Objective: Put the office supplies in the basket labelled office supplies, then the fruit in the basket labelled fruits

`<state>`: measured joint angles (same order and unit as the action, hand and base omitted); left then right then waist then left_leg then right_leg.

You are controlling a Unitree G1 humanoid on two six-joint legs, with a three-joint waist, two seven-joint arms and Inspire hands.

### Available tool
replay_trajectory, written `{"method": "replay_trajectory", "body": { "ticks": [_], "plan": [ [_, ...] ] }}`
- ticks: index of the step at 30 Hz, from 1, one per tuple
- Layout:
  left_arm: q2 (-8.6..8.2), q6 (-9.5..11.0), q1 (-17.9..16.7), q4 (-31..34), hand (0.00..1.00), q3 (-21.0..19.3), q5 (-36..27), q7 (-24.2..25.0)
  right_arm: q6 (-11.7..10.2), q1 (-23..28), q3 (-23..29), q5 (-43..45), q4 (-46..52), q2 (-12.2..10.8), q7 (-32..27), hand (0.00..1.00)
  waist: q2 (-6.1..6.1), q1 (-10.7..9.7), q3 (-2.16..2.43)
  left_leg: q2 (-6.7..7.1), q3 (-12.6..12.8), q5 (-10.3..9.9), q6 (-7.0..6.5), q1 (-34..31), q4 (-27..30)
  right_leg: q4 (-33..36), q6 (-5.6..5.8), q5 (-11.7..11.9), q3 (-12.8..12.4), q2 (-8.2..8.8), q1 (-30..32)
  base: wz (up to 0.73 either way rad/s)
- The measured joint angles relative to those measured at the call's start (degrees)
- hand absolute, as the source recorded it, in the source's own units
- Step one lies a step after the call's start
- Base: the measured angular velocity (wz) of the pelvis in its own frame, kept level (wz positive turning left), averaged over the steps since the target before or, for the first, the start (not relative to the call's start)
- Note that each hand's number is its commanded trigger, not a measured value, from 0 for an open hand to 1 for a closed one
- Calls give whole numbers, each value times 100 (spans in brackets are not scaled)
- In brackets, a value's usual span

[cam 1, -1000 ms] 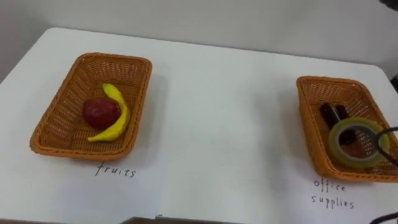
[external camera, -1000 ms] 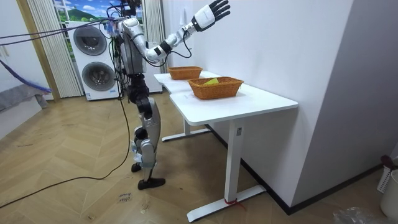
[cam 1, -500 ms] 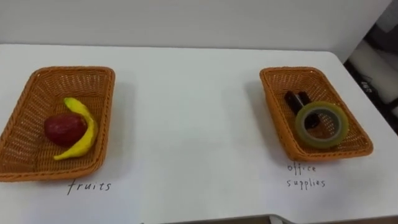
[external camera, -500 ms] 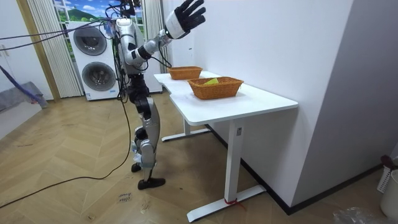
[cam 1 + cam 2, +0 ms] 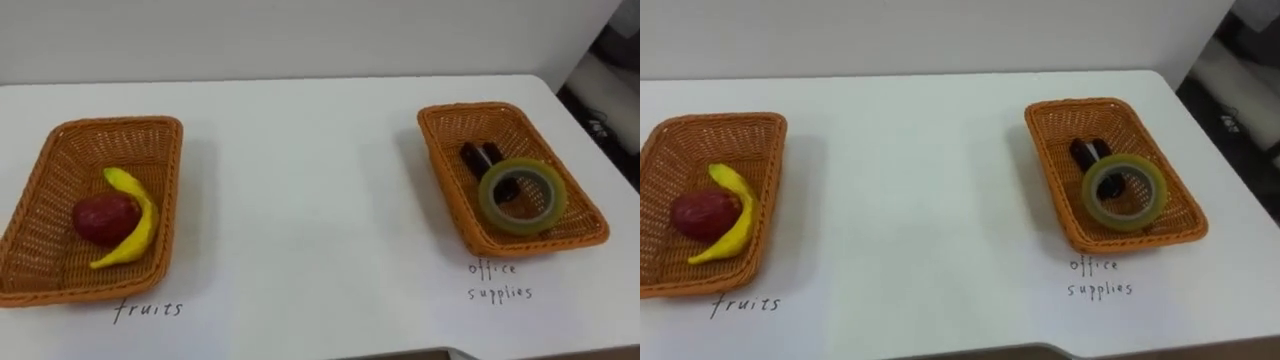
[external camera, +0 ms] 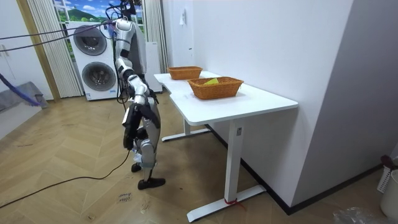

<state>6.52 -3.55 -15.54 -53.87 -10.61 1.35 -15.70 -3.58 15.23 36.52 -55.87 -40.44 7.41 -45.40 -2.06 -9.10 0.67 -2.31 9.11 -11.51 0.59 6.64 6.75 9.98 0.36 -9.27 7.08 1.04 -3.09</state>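
**Left eye view.** Against the frame half a second earlier, the whole scene sits slightly shifted, which is the camera's own movement; the contents of both baskets lie as before. The fruit basket point(image 5: 118, 123), woven and orange-brown, stands at the left of the white table point(image 5: 300, 200). It holds a yellow banana point(image 5: 148, 222) curved round the right side of a dark red apple point(image 5: 103, 217), the two touching. The office-supplies basket point(image 5: 470, 107) stands well apart at the right. In it, a yellowish translucent tape roll point(image 5: 522, 226) lies tilted against the near end, partly over a dark clip-like item point(image 5: 478, 155). A handwritten label point(image 5: 148, 310) lies on the table in front of each basket.

**Room view.** Half a second earlier one arm was raised high with the fingers spread wide; it has now come down. The right hand point(image 6: 128, 134) hangs beside the hip, and whether it is open or closed cannot be told. The robot stands upright at the table's end on the room view's left, with washing machines point(image 6: 93, 62) behind it.

**Right eye view.** The layout is the same: fruit in the left basket, tape and dark item in the right.
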Motion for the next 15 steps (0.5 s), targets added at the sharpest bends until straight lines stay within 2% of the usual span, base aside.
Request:
{"method": "replay_trajectory", "body": {
  "ticks": [2, 4, 6, 7, 8, 11, 15],
  "plan": [
    [-30, 2, 7, -66, 0, -67, 77, 95, 15, 2, -302, 25, -856, -19, 325, 0, 5, 10, -2, -1, -4, 0, 2, 1, -4, 12, -2, -43, -21, -2, -1, 3],
    [-102, -9, -14, -150, 0, -172, 291, 233, 162, -25, -485, 269, -1567, -68, 762, 0, -8, 17, -3, 3, -26, -1, 4, 3, 30, 52, -4, -73, 19, 7, 8, 5],
    [-143, -9, -37, -219, 0, -185, 336, 346, 318, 6, -835, 935, -2087, -108, 1266, 0, -31, 62, -8, 14, -52, -2, 4, 5, 69, 72, -5, -104, 40, 31, 5, 4],
    [-141, -9, -26, -278, 0, -183, 338, 407, 426, 6, -1224, 1492, -2342, -115, 1593, 0, -46, 176, -12, 11, -22, -2, 4, 5, 74, 75, -7, -106, 35, 29, 24, -12],
    [-128, -10, 24, -284, 0, -155, 353, 409, 529, -4, -1679, 2218, -2476, -114, 1900, 0, -55, 302, -23, 4, 18, -2, 5, 5, 80, 68, -12, -98, 4, 19, 44, -15],
    [-42, -24, 122, -426, 0, 41, 377, 365, 620, -287, -2554, 3667, -2701, -93, 2552, 0, -68, 529, -43, -5, 13, -10, 15, 7, 80, 63, -15, -84, -43, -5, 89, -6],
    [-31, -21, 146, -582, 0, 245, 327, 342, 619, -663, -2995, 4354, -2665, -94, 3134, 0, -12, 709, -61, -24, -12, -63, 32, 109, 65, -23, -15, -76, 27, -23, -64, 4]
  ]
}}
